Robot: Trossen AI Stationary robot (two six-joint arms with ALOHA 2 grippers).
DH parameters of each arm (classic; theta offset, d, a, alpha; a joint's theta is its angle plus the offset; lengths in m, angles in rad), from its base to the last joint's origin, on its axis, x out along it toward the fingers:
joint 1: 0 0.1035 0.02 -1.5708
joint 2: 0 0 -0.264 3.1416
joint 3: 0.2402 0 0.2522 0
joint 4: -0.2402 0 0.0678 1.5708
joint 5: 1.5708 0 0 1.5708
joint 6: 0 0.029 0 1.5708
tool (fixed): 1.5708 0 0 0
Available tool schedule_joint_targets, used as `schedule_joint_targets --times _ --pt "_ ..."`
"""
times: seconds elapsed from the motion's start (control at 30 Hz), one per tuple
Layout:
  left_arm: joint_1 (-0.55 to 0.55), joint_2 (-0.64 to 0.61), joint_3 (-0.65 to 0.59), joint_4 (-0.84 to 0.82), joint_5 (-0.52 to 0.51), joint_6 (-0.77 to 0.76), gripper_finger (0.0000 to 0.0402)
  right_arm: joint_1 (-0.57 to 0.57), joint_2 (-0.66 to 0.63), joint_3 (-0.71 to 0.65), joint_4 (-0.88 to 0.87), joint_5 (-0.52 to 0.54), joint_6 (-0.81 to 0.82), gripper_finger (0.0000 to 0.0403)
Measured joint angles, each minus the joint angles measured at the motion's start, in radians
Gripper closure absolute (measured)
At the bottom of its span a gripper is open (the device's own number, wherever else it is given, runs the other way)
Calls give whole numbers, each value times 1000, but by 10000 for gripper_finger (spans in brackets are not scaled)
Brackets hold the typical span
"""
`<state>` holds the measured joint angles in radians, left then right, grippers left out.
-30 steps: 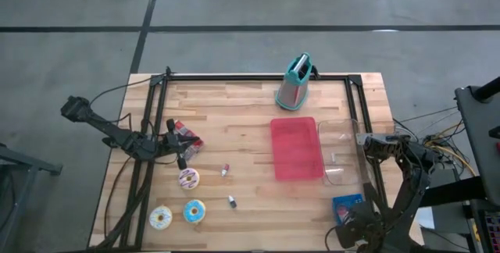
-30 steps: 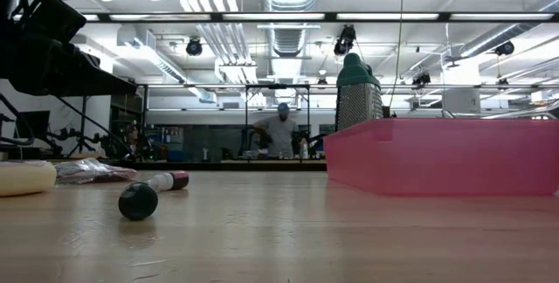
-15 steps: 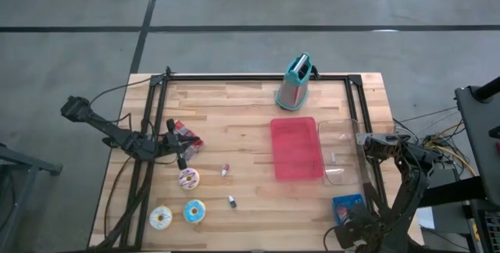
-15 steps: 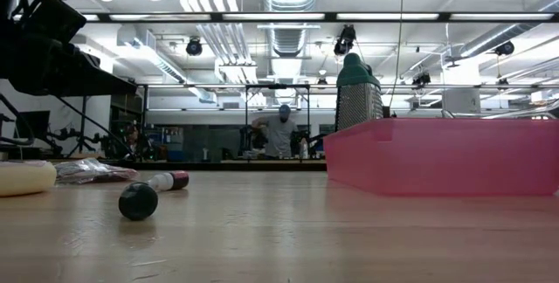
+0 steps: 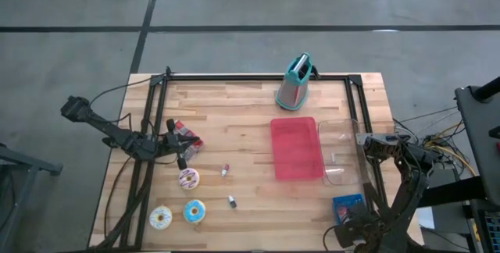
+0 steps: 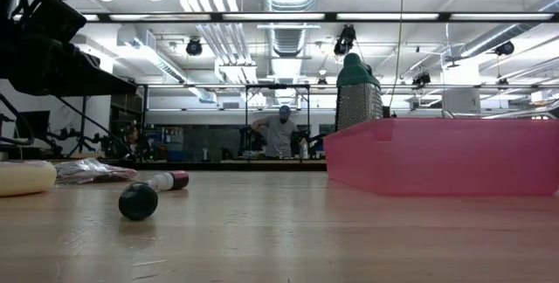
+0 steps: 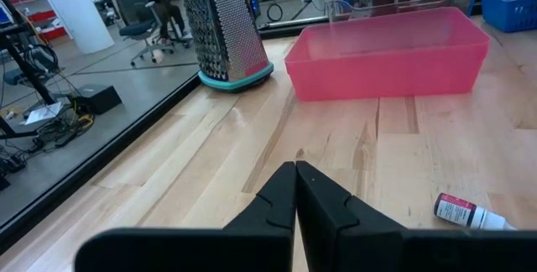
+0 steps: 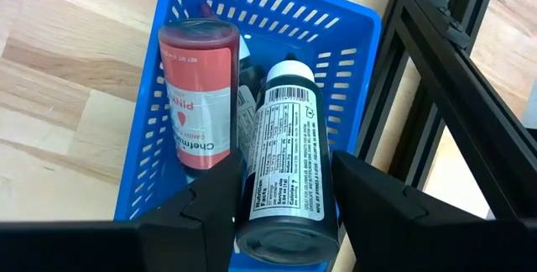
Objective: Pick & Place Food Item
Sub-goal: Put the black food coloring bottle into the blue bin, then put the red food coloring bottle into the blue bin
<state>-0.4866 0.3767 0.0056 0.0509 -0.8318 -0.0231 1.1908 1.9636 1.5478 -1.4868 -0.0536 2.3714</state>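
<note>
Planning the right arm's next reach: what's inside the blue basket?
The blue basket holds a pink-labelled bottle and a white-capped dark bottle lying side by side. Something dark lies between them, mostly hidden.

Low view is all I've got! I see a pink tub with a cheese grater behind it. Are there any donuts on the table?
Observer: Yes, three, on the left arm's side: a pink donut, a pale donut and a blue donut.
Operator: Is a gripper near them?
Observer: The left gripper is close to the pink one, shut and holding nothing.
Operator: And the other one?
Observer: The right gripper is closed around a dark bottle at a blue basket of bottles.
</note>
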Motion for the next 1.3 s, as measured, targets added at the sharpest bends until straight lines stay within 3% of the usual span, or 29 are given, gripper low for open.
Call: schedule_joint_targets --times 0.23,0.8,1.17,1.3 --pt "0 0 0 0 0 0 390 0 0 0 0 0 0 223" --pt "0 0 0 0 0 0 390 0 0 0 -2 0 0 154" --pt "0 0 0 0 0 0 390 -62 -12 43 -59 4 -3 163" --pt "0 0 0 0 0 0 390 -122 -62 63 -69 110 -22 162"
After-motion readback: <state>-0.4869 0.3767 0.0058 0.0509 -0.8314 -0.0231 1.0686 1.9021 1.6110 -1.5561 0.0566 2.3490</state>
